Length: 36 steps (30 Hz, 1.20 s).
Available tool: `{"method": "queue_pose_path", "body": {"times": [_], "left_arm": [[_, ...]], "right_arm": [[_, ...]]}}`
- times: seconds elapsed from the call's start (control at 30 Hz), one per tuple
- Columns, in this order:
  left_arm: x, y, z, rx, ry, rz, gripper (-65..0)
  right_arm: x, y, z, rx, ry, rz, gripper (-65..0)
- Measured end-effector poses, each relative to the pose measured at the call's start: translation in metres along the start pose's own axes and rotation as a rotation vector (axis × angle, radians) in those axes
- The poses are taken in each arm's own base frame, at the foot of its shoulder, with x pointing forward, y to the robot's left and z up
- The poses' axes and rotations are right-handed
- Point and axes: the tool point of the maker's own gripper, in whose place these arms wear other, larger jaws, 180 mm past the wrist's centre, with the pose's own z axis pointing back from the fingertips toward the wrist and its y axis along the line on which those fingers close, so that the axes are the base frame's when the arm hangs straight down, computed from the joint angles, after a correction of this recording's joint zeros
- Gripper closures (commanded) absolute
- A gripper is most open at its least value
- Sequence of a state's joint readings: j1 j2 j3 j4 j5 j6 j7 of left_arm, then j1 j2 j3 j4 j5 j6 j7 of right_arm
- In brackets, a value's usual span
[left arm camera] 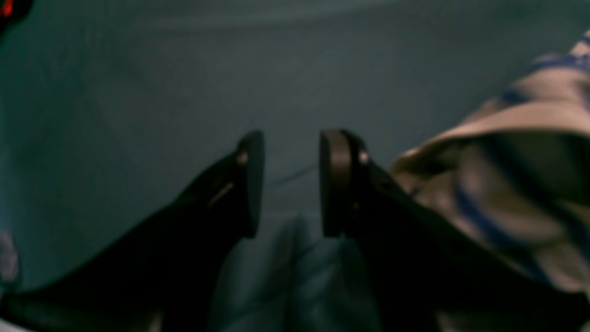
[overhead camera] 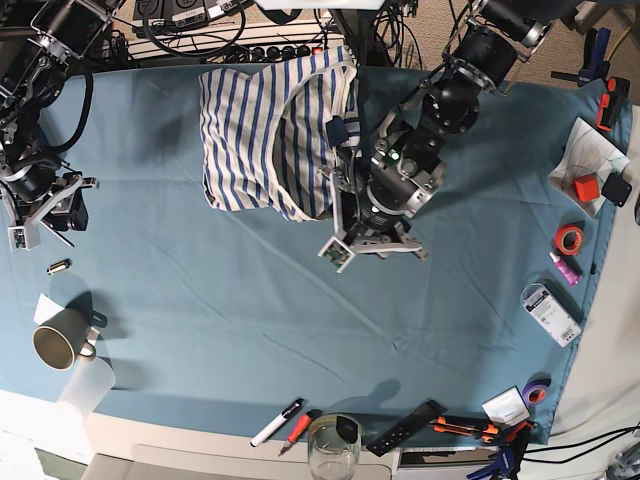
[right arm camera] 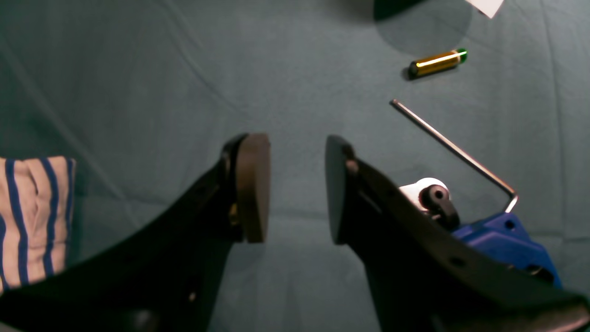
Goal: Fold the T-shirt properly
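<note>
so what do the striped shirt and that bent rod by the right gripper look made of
T-shirt: soft knit cloth, likely cotton, matte; it bunches and creases in a heap.
Bent rod: bare metal, probably steel; thin, rigid, with a silvery glint along its length. Looks like a hex key.

Open cloth [overhead camera: 250, 300] mid-table; T-shirt [overhead camera: 270, 130] and edge clutter obstruct.

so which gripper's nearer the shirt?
Left. The left gripper sits right at the shirt edge, jaws open and empty. The right gripper is off at the table's far side, also open.
</note>
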State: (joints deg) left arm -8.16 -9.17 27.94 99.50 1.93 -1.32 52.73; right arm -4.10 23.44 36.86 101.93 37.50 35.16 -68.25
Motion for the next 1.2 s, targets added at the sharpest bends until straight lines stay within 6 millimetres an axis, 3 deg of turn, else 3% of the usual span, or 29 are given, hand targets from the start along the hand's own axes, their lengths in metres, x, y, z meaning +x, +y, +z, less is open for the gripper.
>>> {"method": "queue_pose_path", "body": {"times": [0.23,0.43,0.7,0.93,1.0,1.13,1.2], "left_arm": [[0.007,0.031,0.02,0.088,-0.013,0.106,-21.1],[-0.023,0.033,0.037,0.102,0.031,0.191,-20.2],[-0.054,0.069,0.07,0.19,0.041,0.292,-18.4],[-0.082,0.07,0.098,0.187,0.058,0.382,-3.2],[-0.09,0.072,0.104,0.203,0.071,0.397,-0.2],[-0.104,0.078,0.113,0.233,0.104,0.42,0.0],[-0.112,0.079,0.115,0.238,0.128,0.429,0.0]], "right_arm": [[0.0,0.0,0.0,-0.001,-0.002,0.0,-20.5],[0.0,0.0,0.0,0.0,-0.003,0.0,-20.5],[-0.006,0.009,0.0,0.047,0.033,-0.02,-20.5],[-0.008,0.022,0.001,0.119,0.045,-0.045,-20.4],[-0.011,0.022,0.002,0.12,0.063,-0.044,-17.0],[-0.014,0.022,0.002,0.12,0.079,-0.044,-3.1],[-0.017,0.023,0.002,0.122,0.082,-0.048,0.0]]}}
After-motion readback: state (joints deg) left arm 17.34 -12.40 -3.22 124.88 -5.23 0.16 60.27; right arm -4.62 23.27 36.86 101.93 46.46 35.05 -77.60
